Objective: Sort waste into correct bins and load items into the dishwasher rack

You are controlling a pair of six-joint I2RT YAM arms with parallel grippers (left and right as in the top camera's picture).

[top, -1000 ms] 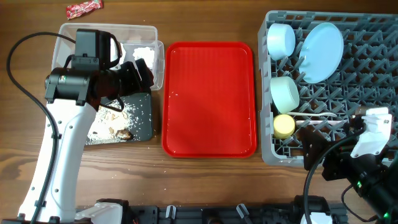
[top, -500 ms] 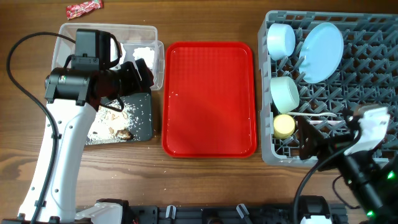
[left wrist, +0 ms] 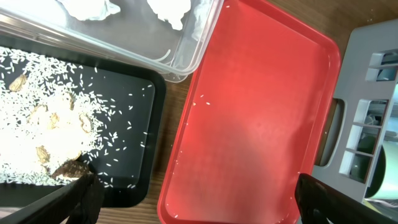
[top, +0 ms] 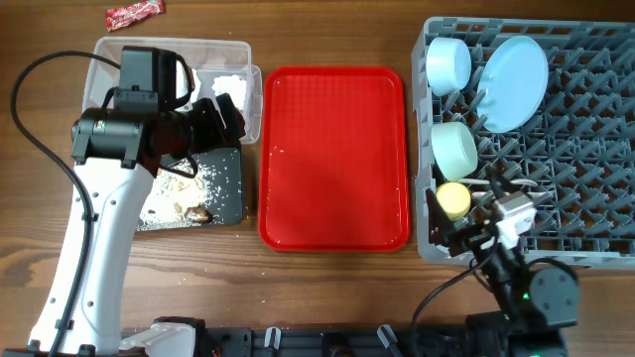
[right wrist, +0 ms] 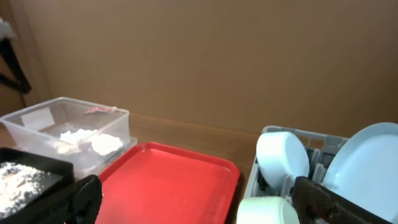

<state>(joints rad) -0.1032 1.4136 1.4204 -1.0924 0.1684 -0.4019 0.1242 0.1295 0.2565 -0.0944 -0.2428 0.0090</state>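
The grey dishwasher rack (top: 595, 149) holds a pale blue plate (top: 514, 81), a pale blue bowl (top: 448, 63), a mint-green bowl (top: 453, 149), a yellow cup (top: 453, 201) and white forks (top: 508, 185). The clear tub (top: 233, 50) holds white tissues (top: 230, 87). The black tray (top: 226, 193) holds rice crumbs and brown scraps (top: 171, 198). A red wrapper (top: 134, 13) lies on the table behind the tub. My left gripper (top: 230, 114) (left wrist: 196, 186) is open and empty over the bins' right edge. My right gripper (top: 474, 220) (right wrist: 199, 193) is open and empty at the rack's front left corner.
A flat red tray (top: 334, 157) lies between the bins and the rack, with a few rice grains on it (left wrist: 261, 124). It also shows in the right wrist view (right wrist: 168, 186). Bare wood runs along the table's front edge.
My right arm has swung left from the rack's front right corner to its front left corner, near the yellow cup. The left arm has not moved.
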